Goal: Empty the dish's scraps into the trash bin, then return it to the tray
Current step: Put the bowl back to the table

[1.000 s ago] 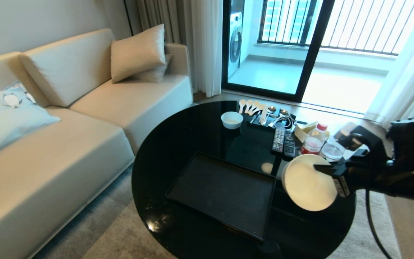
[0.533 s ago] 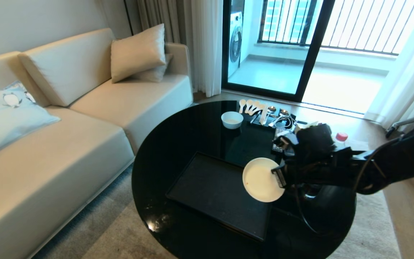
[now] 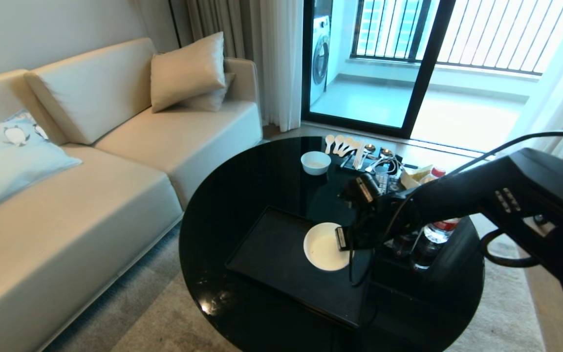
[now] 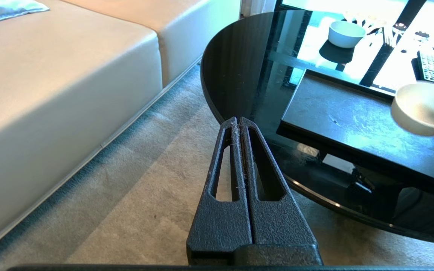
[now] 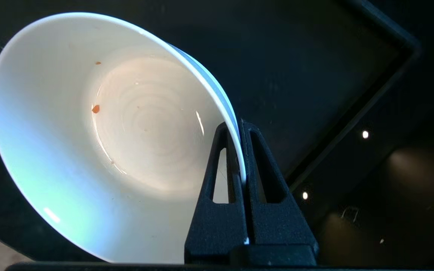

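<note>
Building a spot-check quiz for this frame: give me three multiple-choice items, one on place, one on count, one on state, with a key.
1. Where is the dish?
A. over the tray's right part
B. on the sofa
C. beside the spoons

2. How many white bowls show in the head view?
A. one
B. two
C. four

3. How does the right hand hold the dish?
A. open beneath it
B. shut on its rim
C. not touching it

Key:
1 A, the dish shows against the tray.
2 B, the dish plus the small bowl farther back.
3 B, the right wrist view shows the rim pinched between the fingers; only orange specks remain inside.
</note>
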Robot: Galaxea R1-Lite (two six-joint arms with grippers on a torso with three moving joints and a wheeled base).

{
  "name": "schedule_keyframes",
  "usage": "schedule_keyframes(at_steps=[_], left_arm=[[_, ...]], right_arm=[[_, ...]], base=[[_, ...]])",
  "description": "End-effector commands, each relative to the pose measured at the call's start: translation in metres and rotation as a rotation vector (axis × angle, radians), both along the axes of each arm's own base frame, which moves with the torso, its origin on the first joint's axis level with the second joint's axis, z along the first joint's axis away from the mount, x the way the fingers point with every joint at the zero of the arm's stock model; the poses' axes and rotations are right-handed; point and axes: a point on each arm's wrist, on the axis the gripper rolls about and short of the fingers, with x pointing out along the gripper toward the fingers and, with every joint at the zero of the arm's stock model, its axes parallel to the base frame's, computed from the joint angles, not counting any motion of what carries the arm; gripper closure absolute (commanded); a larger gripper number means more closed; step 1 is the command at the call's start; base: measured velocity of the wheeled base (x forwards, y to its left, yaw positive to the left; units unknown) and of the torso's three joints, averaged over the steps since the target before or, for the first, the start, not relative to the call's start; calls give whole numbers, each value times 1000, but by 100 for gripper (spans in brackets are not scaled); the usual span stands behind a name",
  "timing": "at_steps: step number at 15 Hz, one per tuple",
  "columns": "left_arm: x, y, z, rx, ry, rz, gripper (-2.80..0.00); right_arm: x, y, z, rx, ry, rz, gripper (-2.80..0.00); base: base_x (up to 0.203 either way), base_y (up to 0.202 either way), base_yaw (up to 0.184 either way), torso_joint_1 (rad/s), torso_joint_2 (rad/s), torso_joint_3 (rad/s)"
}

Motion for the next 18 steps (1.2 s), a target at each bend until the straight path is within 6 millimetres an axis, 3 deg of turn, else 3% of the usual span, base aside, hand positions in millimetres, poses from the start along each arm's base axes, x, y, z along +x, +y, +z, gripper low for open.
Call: schedule_keyframes(at_steps=[1, 4, 15, 16, 18], left_arm=[[0, 0, 0, -1, -1, 1, 0], [0, 0, 0, -1, -1, 1, 0], [0, 0, 0, -1, -1, 1, 0], [0, 0, 0, -1, -1, 1, 0], [0, 0, 0, -1, -1, 1, 0]], right_arm=[[3, 5, -24, -31, 65, -22, 0], [6, 8, -36, -17, 84, -72, 0], [11, 14, -46, -1, 90, -90, 0], [11, 14, -48, -4, 92, -90, -280], [12, 14, -45, 1, 83, -89, -280]], base=[[0, 0, 0, 0, 0, 0], [0, 0, 0, 0, 0, 0], [0, 0, 0, 0, 0, 0], [0, 0, 0, 0, 0, 0], [0, 0, 0, 0, 0, 0]])
